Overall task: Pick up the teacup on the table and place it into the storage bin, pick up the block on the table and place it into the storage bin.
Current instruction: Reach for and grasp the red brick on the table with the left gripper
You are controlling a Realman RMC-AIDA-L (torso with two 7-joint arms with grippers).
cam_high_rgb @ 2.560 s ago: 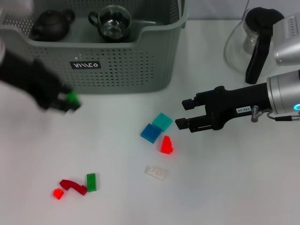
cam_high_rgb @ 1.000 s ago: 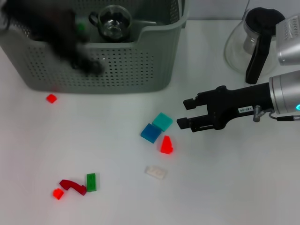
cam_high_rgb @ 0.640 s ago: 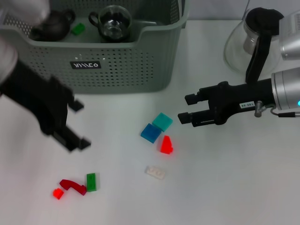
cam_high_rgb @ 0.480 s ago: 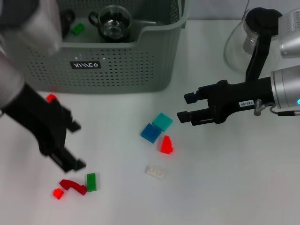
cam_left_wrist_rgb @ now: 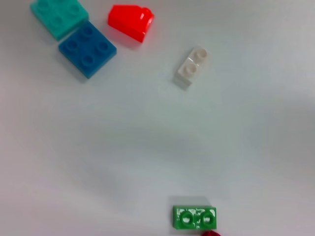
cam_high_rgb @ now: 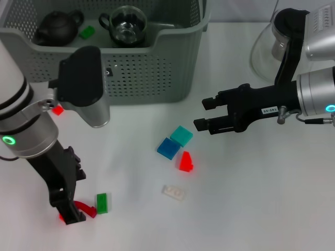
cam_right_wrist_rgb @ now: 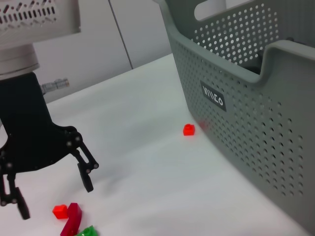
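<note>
The left gripper (cam_high_rgb: 70,213) hung with fingers spread over the dark red block (cam_high_rgb: 84,208) at seven o'clock, seemingly to grasp it, while the right gripper (cam_high_rgb: 202,114), fingers spread, waited at two o'clock.

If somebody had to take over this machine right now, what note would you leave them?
Left claw: open, low over the dark red block near the table's front left corner, holding nothing.
Right claw: open, empty, hovering just right of the teal block.
Storage bin: already holds a glass teacup, a dark teapot and one green block.
Left to do: blocks on the table, namely teal, blue, red wedge, white, green, dark red, and two small red ones, one by the bin and one beside the dark red block.
</note>
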